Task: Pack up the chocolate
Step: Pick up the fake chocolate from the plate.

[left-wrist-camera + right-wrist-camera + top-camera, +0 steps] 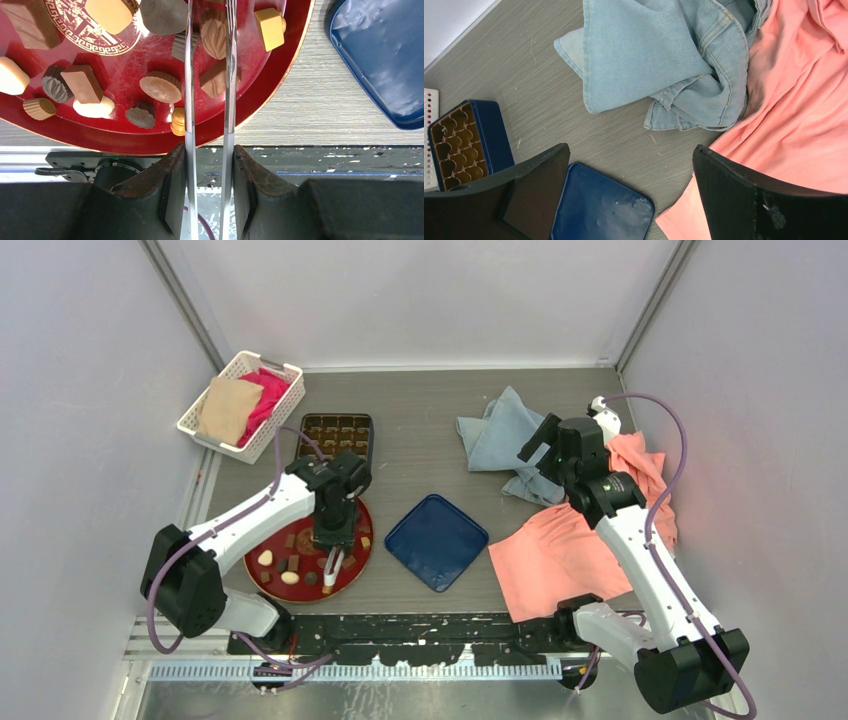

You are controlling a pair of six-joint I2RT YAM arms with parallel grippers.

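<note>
Left wrist view: the chocolate (212, 80) lies scattered on the red plate (120, 70), one brown piece straight ahead of the left claw (209, 170), which pinches the tongs (230, 100), blades running lengthwise either side of it. Right claw (629, 155) hangs spread, well apart over the clothes (649, 65).

grey wood-grain table (420, 440), walled on three sides. upper left: white lattice basket (218, 446) at the corner; just right of it a dark compartment box (370, 430). lower left: round red plate (265, 585), its far edge near the box. centre: blue lid (437, 540), flat, apart from the plate. upper right: crumpled denim cloth (497, 435), touching a pink cloth (555, 555) that spreads to the lower right.
</note>
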